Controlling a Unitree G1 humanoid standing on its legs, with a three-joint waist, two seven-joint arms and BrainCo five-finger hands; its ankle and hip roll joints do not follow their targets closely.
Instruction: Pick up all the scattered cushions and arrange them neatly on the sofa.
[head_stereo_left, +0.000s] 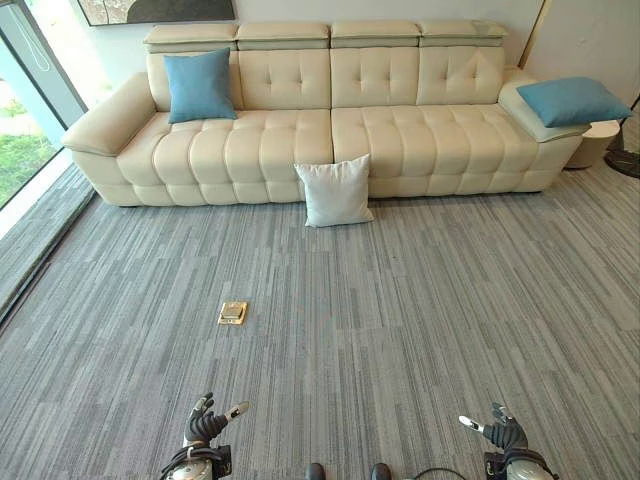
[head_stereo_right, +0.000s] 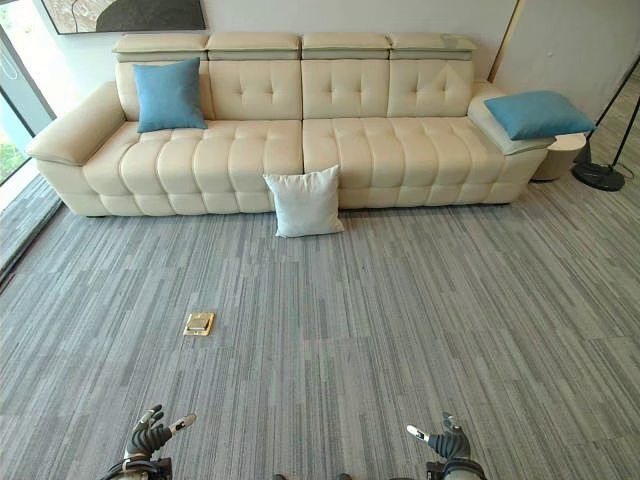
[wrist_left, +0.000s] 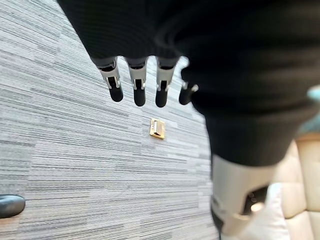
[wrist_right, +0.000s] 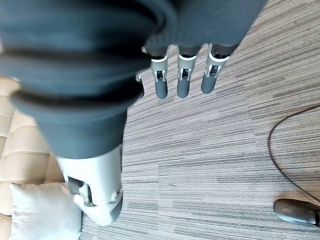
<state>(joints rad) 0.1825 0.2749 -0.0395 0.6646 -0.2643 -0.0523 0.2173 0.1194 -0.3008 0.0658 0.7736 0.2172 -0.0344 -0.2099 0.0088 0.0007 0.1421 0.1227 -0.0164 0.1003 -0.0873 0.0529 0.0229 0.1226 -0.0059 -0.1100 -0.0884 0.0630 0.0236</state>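
Observation:
A white cushion (head_stereo_left: 336, 191) stands on the carpet, leaning against the front of the cream sofa (head_stereo_left: 400, 140) near its middle. One blue cushion (head_stereo_left: 199, 86) rests upright against the sofa's left backrest. Another blue cushion (head_stereo_left: 571, 100) lies on the right armrest. My left hand (head_stereo_left: 206, 425) and right hand (head_stereo_left: 500, 431) hang low at the near edge, far from the sofa, fingers relaxed and holding nothing. In the wrist views the left hand's fingers (wrist_left: 139, 91) and the right hand's fingers (wrist_right: 183, 84) point straight over bare carpet.
A brass floor socket (head_stereo_left: 232, 313) is set in the grey striped carpet at left of centre. A floor lamp base (head_stereo_right: 600, 176) and a round side table (head_stereo_right: 558, 155) stand right of the sofa. A window runs along the left wall.

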